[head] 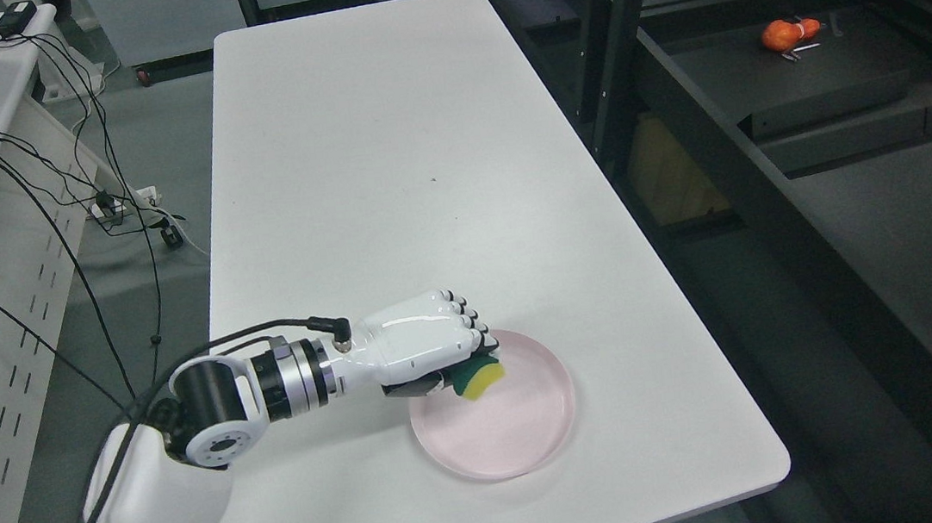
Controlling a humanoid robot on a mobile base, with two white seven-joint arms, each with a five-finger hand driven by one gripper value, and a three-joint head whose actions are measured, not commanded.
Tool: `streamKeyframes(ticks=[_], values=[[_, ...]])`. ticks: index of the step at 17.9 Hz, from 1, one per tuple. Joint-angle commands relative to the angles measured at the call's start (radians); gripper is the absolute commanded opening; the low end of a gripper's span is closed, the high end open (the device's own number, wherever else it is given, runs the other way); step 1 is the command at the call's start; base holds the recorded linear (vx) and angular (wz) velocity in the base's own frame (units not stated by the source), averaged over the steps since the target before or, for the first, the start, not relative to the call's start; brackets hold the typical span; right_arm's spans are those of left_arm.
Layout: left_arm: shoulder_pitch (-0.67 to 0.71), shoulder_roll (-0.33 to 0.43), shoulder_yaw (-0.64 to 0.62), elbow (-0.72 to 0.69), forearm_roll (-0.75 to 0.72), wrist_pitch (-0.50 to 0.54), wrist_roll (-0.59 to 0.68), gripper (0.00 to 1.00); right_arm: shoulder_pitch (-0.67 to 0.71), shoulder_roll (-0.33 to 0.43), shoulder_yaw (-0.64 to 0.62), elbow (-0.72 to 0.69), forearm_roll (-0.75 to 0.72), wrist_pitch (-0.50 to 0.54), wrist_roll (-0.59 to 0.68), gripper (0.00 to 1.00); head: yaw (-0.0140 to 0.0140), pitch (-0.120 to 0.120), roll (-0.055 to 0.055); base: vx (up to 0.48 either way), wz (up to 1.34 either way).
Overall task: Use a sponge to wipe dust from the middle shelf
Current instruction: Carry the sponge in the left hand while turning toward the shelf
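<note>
White table point(388, 174) (pink plate point(528, 437) aboard)

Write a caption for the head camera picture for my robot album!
Robot's left hand grips a yellow-green sponge over a pink plate on a white table.

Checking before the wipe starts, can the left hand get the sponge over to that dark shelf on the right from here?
Probably not: the left hand grips the sponge over the pink plate, and the shelf is too far off, across a gap past the table.
</note>
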Motion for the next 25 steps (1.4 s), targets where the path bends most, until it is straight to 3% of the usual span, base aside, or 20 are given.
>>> streamKeyframes(ticks=[1,12,25], values=[[-0.028,-0.072,0.294,-0.009,0.097,0.001,0.001,0.02,0.000,-0.017,0.000,-0.017,0.000,0.073,0.000,1.00,0.0000,0.000,0.000,0.000,0.00],[-0.020,-0.106,0.377,-0.015,0.103,0.001,0.001,0.00,0.000,-0.017,0.000,-0.017,0.000,0.073,0.000,1.00,0.0000,0.000,0.000,-0.023,0.00],[-0.023,-0.146,0.428,-0.024,0.105,0.001,0.002,0.00,0.000,-0.017,0.000,-0.017,0.000,0.073,0.000,1.00,0.0000,0.000,0.000,-0.221,-0.27]])
